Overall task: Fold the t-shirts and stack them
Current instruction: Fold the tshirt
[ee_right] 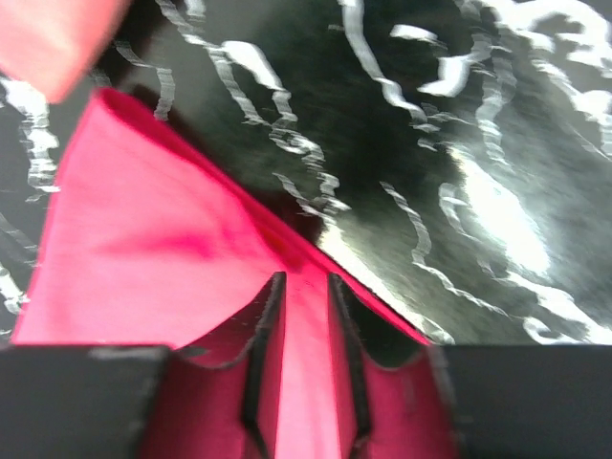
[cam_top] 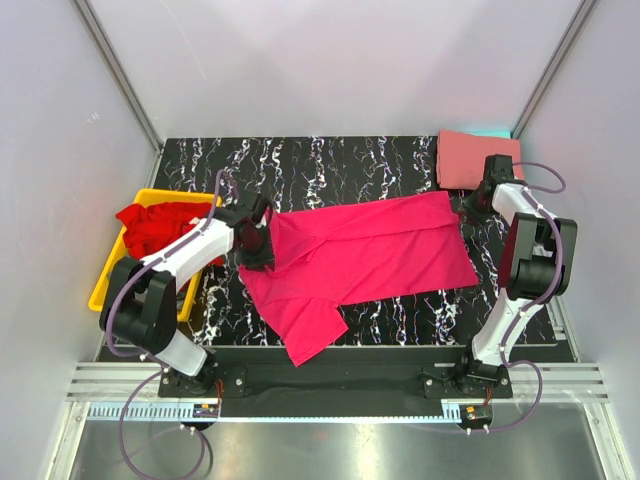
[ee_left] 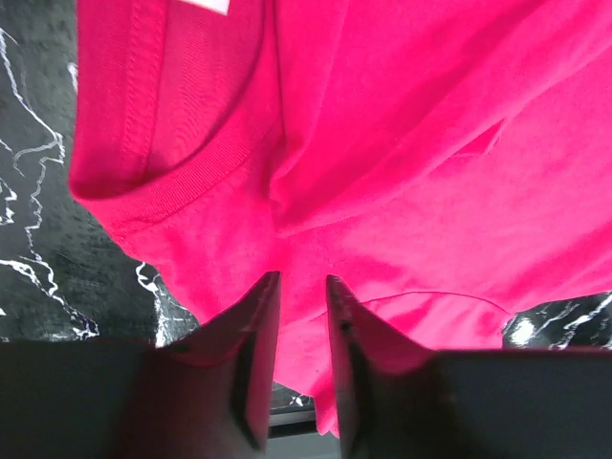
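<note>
Two magenta t-shirt (cam_top: 370, 250) ends lie under left hand (ee_left: 301, 282) and right hand (ee_right: 304, 279), both slightly parted.

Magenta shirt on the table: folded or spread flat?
Partly folded. The magenta shirt lies doubled over along its length, a layer edge running across it, while one sleeve sticks out flat toward the near table edge.
</note>
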{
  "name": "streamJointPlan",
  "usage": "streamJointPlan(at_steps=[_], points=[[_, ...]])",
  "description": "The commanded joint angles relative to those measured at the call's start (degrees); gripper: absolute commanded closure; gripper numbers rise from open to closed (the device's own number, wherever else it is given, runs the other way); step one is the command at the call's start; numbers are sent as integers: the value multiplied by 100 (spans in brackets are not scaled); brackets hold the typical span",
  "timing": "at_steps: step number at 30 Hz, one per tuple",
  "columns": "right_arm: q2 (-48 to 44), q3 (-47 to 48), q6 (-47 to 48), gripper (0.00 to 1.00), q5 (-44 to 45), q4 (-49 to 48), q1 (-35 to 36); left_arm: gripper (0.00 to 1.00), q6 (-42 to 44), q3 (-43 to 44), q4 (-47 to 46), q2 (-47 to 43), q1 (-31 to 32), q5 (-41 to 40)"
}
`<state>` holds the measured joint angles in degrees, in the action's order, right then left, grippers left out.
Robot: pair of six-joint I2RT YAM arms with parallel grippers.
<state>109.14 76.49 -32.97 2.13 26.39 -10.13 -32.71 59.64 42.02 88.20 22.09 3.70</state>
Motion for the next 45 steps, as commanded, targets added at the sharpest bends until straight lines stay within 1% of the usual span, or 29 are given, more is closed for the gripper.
streamJointPlan(at_steps=[1,2,3,5,6,7,9,10,13,16,18,19,25,26,30,32,33,35,36,39,41,43,45], points=[[-288,558,89,68,699,822,20,66,115,459,112,4,94,-325],[-340,604,89,67,718,902,20,62,150,600,348,4,94,-570],[-376,604,54,66,675,938,20,59,177,741,429,4,94,-929],[-437,569,19,64,552,912,29,55,203,1093,465,30,103,-1134],[-446,508,1,64,491,798,46,53,212,1155,369,39,94,-1109],[-438,473,19,64,212,693,38,53,221,1225,238,135,94,-1022],[-368,411,45,64,-71,421,55,52,230,1322,-44,354,103,-715],[-324,350,54,64,-360,315,64,52,221,1470,-88,677,103,-487],[-78,314,45,65,-564,51,64,53,151,1691,-220,1319,94,-256],[282,419,71,67,-337,234,55,53,133,1902,-221,1786,94,-353],[467,402,2,69,-239,392,46,52,133,1955,-195,1945,94,-668],[494,358,-34,69,22,436,11,52,124,2051,-151,2094,94,-791],[389,-2,-175,69,453,358,-85,51,1,2087,52,2166,164,-1871],[380,-20,-175,69,516,349,-94,51,19,2096,35,2183,182,-1917],[248,-379,-262,69,797,323,-173,51,-25,2070,-45,2368,199,-1593],[56,-529,-306,70,885,331,-217,51,-60,2026,-132,2368,278,-1513],[-24,-686,-315,70,912,340,-287,51,-51,1982,-202,2333,313,-1330],[-278,-810,-315,70,1034,358,-366,50,-60,1824,-421,2105,436,-1127],[-366,-941,-324,70,1087,393,-454,50,-43,1719,-510,1852,480,-865],[-736,-1196,-324,70,1114,402,-630,49,-8,1779,-529,1404,569,-486],[-920,-1285,-315,69,1132,411,-692,47,88,1919,-284,1209,560,-528],[-974,-1251,-245,69,1105,463,-727,43,229,2235,-81,989,516,-835],[-991,-1076,-149,66,983,655,-727,42,458,2481,52,857,253,-915]])
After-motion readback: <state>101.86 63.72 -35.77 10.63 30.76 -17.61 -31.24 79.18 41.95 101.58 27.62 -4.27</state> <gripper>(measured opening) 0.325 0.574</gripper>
